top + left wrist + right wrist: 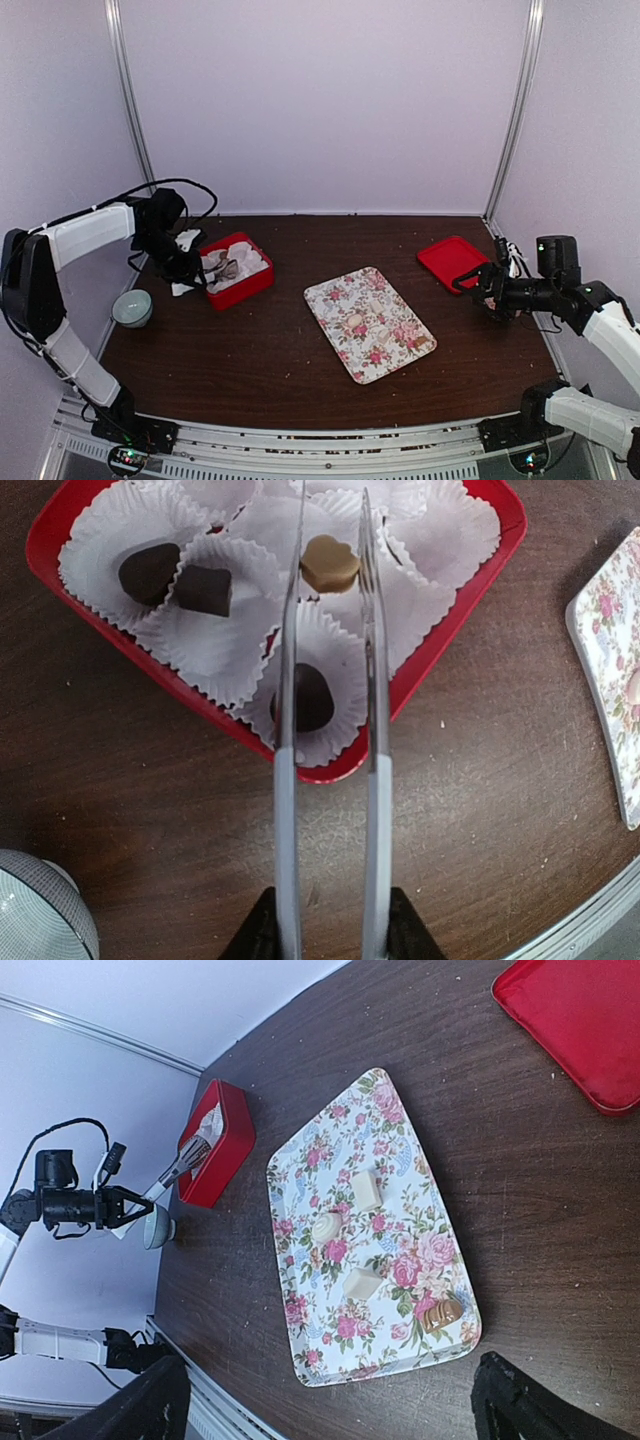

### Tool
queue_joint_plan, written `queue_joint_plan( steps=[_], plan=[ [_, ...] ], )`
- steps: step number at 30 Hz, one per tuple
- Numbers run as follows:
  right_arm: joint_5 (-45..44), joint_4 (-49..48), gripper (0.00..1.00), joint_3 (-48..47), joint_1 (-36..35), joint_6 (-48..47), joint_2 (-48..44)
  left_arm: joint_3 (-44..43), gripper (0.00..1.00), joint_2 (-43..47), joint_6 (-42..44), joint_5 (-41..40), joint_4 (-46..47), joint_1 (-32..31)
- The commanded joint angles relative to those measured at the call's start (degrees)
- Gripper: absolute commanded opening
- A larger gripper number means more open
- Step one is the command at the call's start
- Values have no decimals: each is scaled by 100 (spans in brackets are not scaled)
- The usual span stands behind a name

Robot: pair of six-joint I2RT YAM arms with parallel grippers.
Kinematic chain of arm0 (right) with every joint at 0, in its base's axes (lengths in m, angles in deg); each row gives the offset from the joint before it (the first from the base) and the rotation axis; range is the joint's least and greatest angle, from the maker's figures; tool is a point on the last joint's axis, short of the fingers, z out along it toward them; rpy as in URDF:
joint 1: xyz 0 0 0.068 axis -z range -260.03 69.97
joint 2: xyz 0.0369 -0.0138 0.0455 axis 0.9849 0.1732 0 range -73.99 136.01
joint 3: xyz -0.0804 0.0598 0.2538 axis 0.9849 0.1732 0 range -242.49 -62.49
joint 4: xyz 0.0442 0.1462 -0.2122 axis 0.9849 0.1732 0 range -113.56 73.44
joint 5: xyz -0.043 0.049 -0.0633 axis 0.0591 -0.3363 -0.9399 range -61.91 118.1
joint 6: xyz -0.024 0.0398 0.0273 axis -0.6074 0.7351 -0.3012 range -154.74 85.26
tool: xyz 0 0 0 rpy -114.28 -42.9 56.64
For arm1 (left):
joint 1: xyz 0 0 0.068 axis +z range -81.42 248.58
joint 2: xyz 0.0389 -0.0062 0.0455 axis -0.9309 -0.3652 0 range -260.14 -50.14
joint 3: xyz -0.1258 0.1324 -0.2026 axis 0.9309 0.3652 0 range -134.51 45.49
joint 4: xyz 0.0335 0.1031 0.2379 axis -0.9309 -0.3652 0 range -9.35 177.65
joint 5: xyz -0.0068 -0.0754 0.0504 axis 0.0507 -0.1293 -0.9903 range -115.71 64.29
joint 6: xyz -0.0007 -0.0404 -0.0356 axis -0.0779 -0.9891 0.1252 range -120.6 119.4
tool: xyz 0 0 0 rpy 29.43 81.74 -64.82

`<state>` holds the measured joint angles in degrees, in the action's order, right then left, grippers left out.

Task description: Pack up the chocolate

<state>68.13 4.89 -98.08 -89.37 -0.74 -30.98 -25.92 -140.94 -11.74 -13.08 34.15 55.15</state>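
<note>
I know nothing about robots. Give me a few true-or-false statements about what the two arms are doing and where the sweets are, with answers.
1. The left gripper holds tongs over the red box. True.
2. Every chocolate in the box is tan. False: there is one tan chocolate and three dark chocolates.
3. The floral tray is bare. False: three pale pieces and a brown piece lie on it.
4. The red lid lies apart from the box. True.
5. The right gripper is clamped on the lid. False: it is open, holding nothing.
</note>
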Motion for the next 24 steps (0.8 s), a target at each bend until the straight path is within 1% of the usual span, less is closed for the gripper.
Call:
queue_joint_plan(
  steps=[1, 7, 11, 15, 19, 24],
  plan=[
    [-30, -150, 100, -113, 29, 56, 8, -285, 25, -134, 161, -70, 269, 69],
    [-46, -180, 100, -101, 29, 97, 17, -413, 32, -255, 177, -246, 213, 70],
    [-40, -236, 100, -85, 29, 150, 16, -481, 34, -259, 236, -446, 125, 72],
    [-31, -268, 100, -71, 29, 173, 13, -525, 38, -201, 273, -455, 99, 69],
    [-24, -269, 100, -80, 31, 182, -7, -564, 41, 14, 309, -277, 118, 70],
    [-30, -268, 100, -71, 29, 198, -67, -554, 40, 463, 194, 128, 237, -35]
  ],
)
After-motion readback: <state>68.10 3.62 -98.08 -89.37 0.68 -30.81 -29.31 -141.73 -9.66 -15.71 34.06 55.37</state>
